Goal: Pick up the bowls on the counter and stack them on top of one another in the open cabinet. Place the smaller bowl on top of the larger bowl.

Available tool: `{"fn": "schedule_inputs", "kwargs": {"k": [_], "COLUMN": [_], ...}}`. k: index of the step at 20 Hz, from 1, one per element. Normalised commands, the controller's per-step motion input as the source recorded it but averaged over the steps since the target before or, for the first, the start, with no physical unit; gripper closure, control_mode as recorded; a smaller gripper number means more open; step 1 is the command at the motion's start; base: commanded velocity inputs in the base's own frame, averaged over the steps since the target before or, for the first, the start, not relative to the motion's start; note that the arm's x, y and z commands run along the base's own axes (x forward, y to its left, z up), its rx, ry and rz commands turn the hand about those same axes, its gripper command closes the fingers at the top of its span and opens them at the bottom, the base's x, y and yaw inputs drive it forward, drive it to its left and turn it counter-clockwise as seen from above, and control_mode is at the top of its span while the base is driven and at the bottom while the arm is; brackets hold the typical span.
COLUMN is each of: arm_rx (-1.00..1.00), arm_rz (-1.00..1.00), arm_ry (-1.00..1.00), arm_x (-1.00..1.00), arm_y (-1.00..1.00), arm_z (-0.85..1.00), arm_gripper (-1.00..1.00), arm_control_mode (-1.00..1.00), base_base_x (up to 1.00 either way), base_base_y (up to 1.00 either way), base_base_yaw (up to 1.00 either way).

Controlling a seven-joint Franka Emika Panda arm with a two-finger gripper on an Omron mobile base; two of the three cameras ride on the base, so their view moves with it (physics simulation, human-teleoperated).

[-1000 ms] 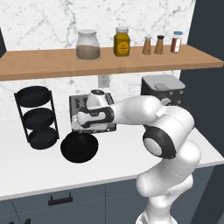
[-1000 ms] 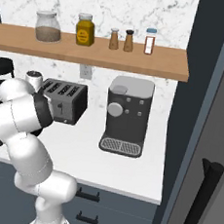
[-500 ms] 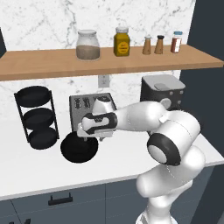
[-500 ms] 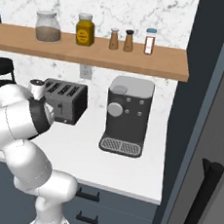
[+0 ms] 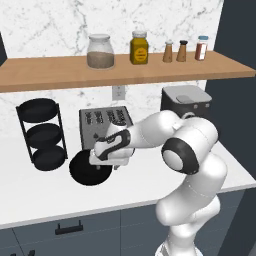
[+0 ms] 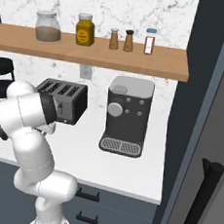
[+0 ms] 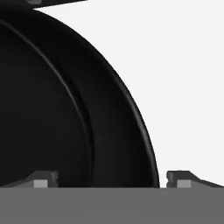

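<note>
Pincer (image 7: 109, 181) is seen low over the larger bowl (image 5: 90, 170), fingers spread wide; one fingertip (image 7: 43, 179) is inside the bowl, the other outside, rim between them. Contact w/ rim can't be confirmed. Nothing is gripped.

Larger bowl is sat on the white desk (image 5: 40, 192), just in front of the grey 4-slot toaster (image 5: 105, 120) and right of the black 3-tier wire rack (image 5: 42, 132). Smaller bowl can't be made out.

Open cabinet shelf (image 5: 60, 72) is noted above, w/ glass jar (image 5: 100, 51), amber jar (image 5: 139, 48), two shakers (image 5: 176, 51) and a red-label bottle (image 5: 201, 48). Labels are too small: no writing or brand is legible. Coffee machine (image 6: 127, 114) is stood right of the toaster.
</note>
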Motion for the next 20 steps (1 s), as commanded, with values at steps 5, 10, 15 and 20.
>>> {"fn": "schedule_inputs", "kwargs": {"k": [5, 10, 15, 20], "arm_rx": [0.00, 0.00, 0.00, 0.00], "arm_rz": [0.00, 0.00, 0.00, 0.00], "arm_ry": [0.05, 0.01, 0.00, -0.08], "arm_x": [0.31, 0.16, 0.01, -0.29], "arm_y": [0.17, 0.11, 0.00, 0.09], "arm_z": [-0.45, -0.13, 0.00, 0.40], "arm_gripper": [1.00, 1.00, 1.00, 1.00], "arm_control_mode": [-1.00, -1.00, -1.00, -1.00], "base_base_x": [0.00, 0.00, 0.00, 0.00], "base_base_y": [0.00, 0.00, 0.00, 0.00], "base_base_yaw": [0.00, 0.00, 0.00, 0.00]}}
